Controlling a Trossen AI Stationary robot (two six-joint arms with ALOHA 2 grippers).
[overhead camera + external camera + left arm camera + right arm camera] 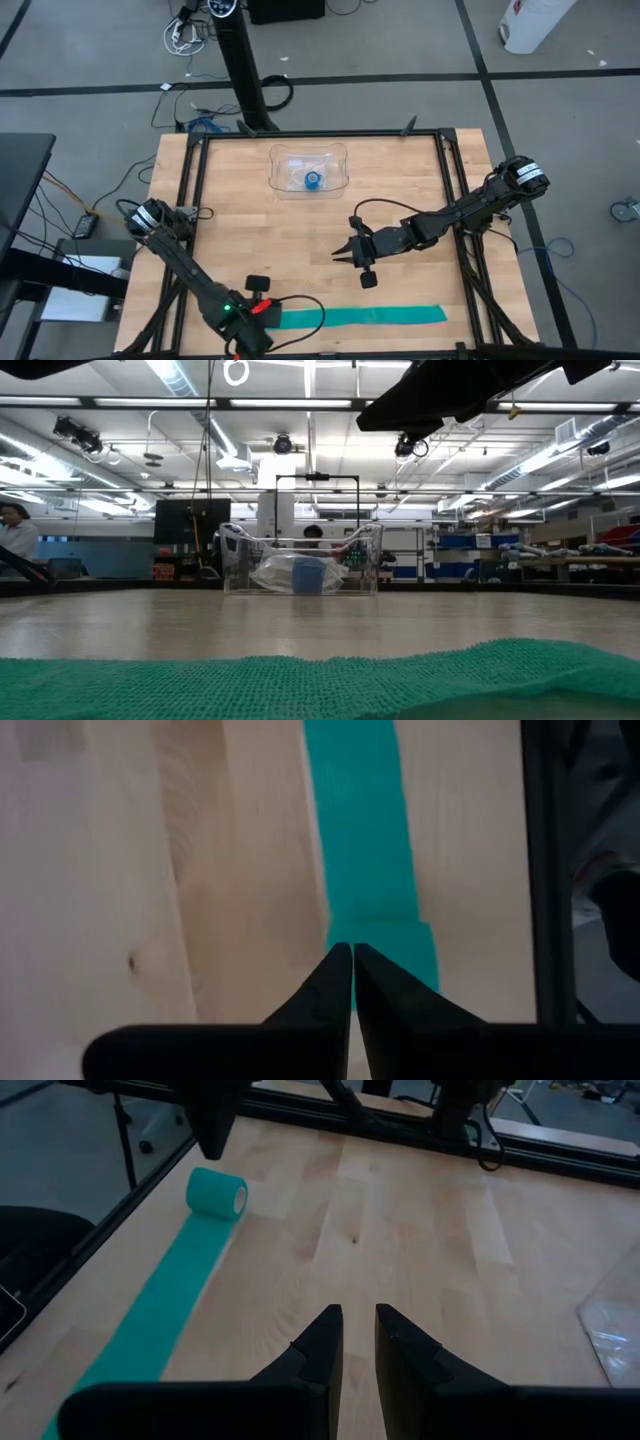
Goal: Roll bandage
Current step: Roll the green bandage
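Note:
The teal bandage lies as a flat strip along the table's near edge. Its left end is wound into a short roll that rests on its side on the wood. My left gripper is shut and points down just above that roll. In the right wrist view its dark fingers stand clear of the roll's top. My right gripper hovers over the middle of the table, pointing toward the left edge. There is a narrow gap between its fingers and nothing in it.
A clear plastic tray stands at the far middle of the table with a small blue roll inside. Black frame rails run along the table's edges. Bare wood lies between the tray and the strip.

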